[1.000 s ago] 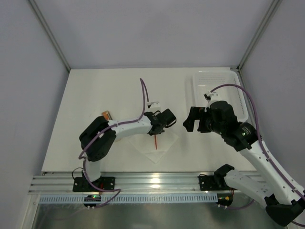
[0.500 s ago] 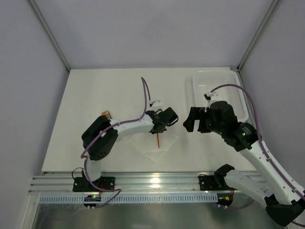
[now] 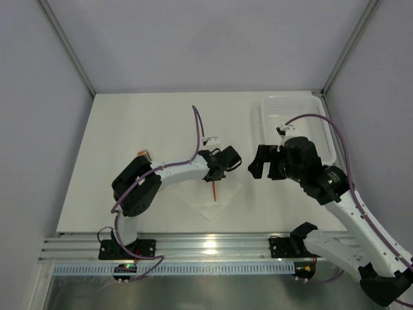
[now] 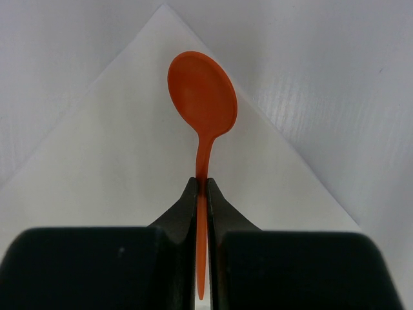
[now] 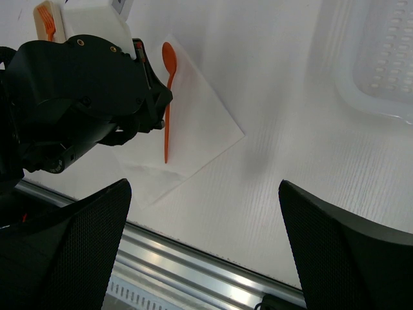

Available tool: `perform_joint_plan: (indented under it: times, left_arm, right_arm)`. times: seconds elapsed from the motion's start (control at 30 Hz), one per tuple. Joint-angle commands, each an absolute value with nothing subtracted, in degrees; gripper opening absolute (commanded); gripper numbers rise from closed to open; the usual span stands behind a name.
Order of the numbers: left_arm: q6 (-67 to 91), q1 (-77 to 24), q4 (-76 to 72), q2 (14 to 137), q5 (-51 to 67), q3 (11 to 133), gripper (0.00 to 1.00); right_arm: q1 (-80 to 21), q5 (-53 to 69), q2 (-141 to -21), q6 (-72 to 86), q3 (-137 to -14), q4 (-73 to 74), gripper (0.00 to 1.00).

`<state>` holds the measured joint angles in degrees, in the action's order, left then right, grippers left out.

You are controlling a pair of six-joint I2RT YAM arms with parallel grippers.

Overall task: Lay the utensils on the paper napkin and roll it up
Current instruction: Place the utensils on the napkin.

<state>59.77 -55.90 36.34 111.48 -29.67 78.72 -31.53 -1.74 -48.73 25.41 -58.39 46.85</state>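
My left gripper [image 4: 202, 187] is shut on the thin handle of an orange spoon [image 4: 202, 93], whose bowl points away from the jaws. The spoon is over the white paper napkin [image 4: 129, 142], which lies flat like a diamond on the table [image 3: 216, 201]. From above, the left gripper [image 3: 219, 171] is over the napkin's far corner and the spoon [image 3: 213, 189] shows below it. I cannot tell if the spoon touches the paper. My right gripper [image 3: 261, 163] is open and empty, to the right of the napkin. Its view shows the spoon [image 5: 168, 97] and the napkin [image 5: 200, 129].
A white mesh basket [image 3: 297, 123] stands at the back right, also in the right wrist view [image 5: 381, 58]. A small orange and tan piece [image 3: 143, 155] lies behind the left arm; it looks like an orange fork [image 5: 44, 16]. The metal rail [image 3: 206, 245] runs along the near edge.
My left gripper has shifted slightly to the right with the spoon in it. The right arm has not moved.
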Motion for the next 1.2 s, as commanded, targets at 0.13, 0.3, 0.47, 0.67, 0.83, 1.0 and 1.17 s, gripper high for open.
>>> perform_joint_plan:
  times: [0.13, 0.3, 0.47, 0.67, 0.83, 1.0, 1.17]
  left_arm:
    - [60.47, -56.16, 35.68, 111.62, -29.79, 79.54, 0.0]
    - [60.29, -56.16, 35.77, 111.01, -29.36, 79.28, 0.0]
    - [60.29, -56.16, 36.04, 111.0, -29.8, 78.75, 0.0]
    - [60.38, -56.16, 35.42, 111.27, -29.0, 78.14, 0.0]
    - [60.12, -56.16, 35.33, 111.62, -29.0, 78.14, 0.0]
    - [59.94, -56.16, 35.07, 112.06, -28.57, 78.31, 0.0]
    - [60.21, -56.25, 35.07, 112.06, -28.39, 77.7, 0.0]
  right_arm:
    - [-31.73, -1.58, -47.81, 24.87, -60.03, 46.67, 1.0]
    - [-31.73, -1.93, -47.55, 24.87, -59.86, 46.67, 0.99]
    - [-31.73, -1.41, -47.46, 24.96, -59.68, 46.41, 0.99]
    - [-31.73, -1.32, -47.37, 24.96, -59.77, 46.41, 0.99]
    - [-31.73, -1.41, -47.29, 24.96, -59.85, 46.49, 0.99]
    - [-31.73, -1.23, -47.29, 24.96, -59.68, 46.41, 0.99]
    - [-31.73, -1.06, -47.37, 25.05, -59.59, 46.23, 0.99]
